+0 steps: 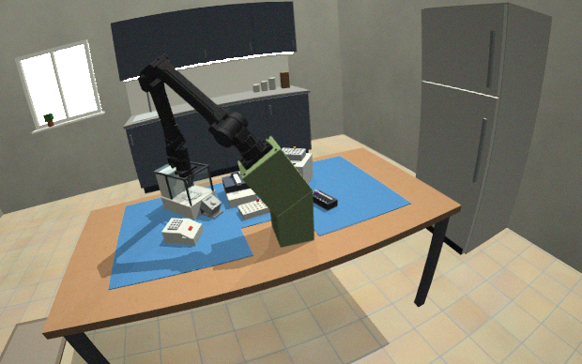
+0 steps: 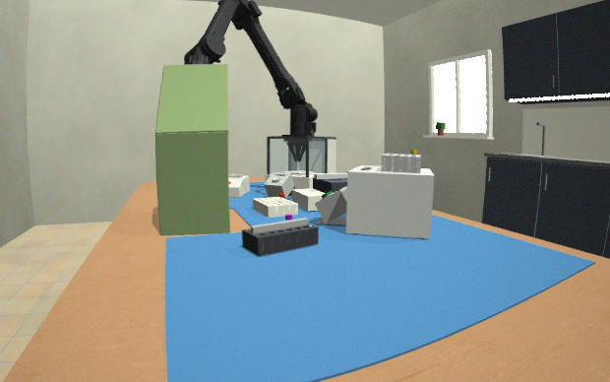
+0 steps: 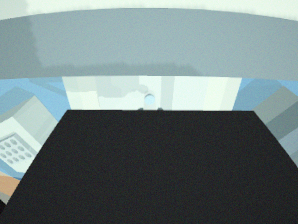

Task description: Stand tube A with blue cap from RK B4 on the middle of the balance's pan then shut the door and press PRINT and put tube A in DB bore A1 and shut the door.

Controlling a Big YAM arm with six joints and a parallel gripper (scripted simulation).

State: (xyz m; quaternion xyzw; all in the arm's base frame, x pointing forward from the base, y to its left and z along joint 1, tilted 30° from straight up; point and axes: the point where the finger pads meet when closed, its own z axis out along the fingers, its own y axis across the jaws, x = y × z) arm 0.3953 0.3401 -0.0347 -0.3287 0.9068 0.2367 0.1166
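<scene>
Here, the black parallel gripper (image 2: 297, 159) points down inside the clear-walled, dark-framed glass box of the white balance (image 1: 179, 206) (image 2: 332, 157), its fingers only slightly apart. A small pale-blue rounded shape (image 3: 149, 99) shows near the fingertips; I cannot tell whether it is blue-capped tube A, or whether anything is gripped. The tube's exact place is unclear.
</scene>
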